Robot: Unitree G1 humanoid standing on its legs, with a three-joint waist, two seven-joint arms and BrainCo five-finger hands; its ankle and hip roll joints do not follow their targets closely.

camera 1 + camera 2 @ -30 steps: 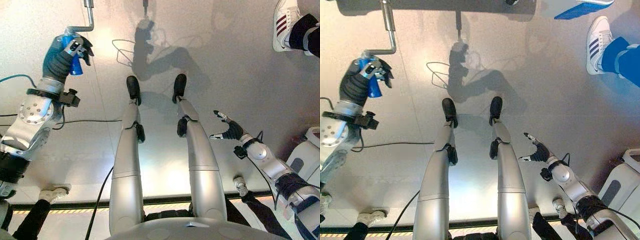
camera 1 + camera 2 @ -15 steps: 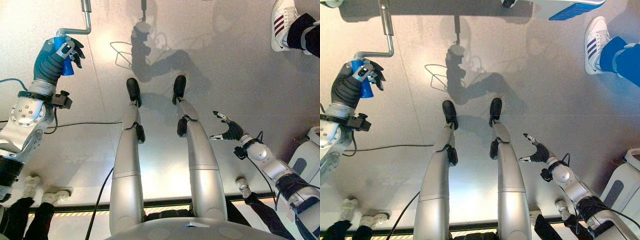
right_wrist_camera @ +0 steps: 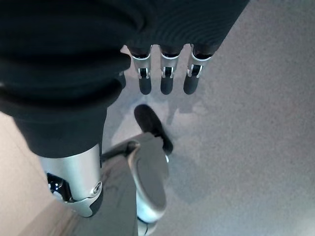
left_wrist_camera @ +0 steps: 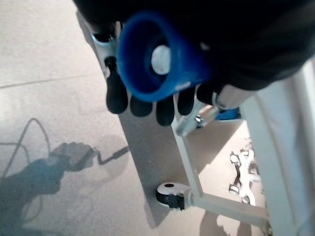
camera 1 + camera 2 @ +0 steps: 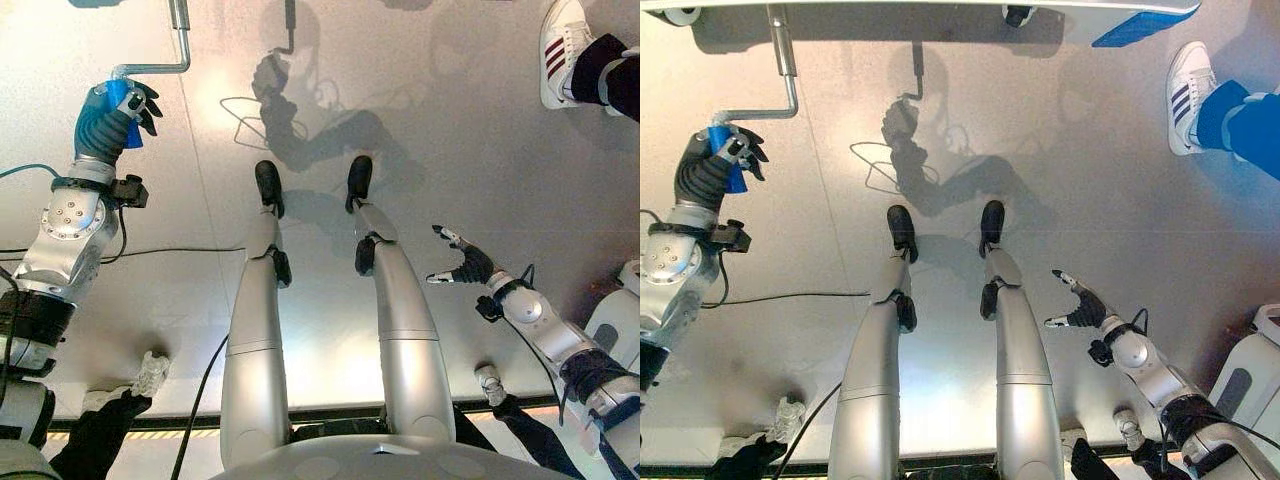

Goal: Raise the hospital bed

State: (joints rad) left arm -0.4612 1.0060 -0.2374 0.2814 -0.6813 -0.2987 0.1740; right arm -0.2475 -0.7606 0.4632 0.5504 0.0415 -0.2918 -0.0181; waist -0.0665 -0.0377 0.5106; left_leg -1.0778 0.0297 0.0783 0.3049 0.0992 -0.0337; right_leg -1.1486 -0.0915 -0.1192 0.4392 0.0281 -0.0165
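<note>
A: Where was the crank when you looked?
B: At the foot of the hospital bed (image 5: pixel 940 8), along the far edge of the floor (image 5: pixel 1060 160). The metal crank (image 5: pixel 790 75) came down from the frame and bent toward the robot's left. Its blue handle (image 5: pixel 728 170) sat inside the left robot hand (image 5: pixel 715 165), fingers curled round it.

A: Did the wrist camera add anything?
B: Yes. The left wrist view looked straight at the open end of the blue handle (image 4: pixel 157 59), dark fingertips (image 4: pixel 142 105) wrapped under it, and past them a bed caster (image 4: pixel 172 195) on the white frame (image 4: pixel 216 206). The head views did not give that.

A: And the other side?
B: The right robot hand (image 5: pixel 468 265) hung low beside the legs, well apart from the bed, fingers spread and holding nothing. Its wrist view showed straight fingers (image 3: pixel 165 81) over bare floor.

A: Anyone nearby?
B: A person's striped shoe (image 5: pixel 562 50) stood at the far right.
</note>
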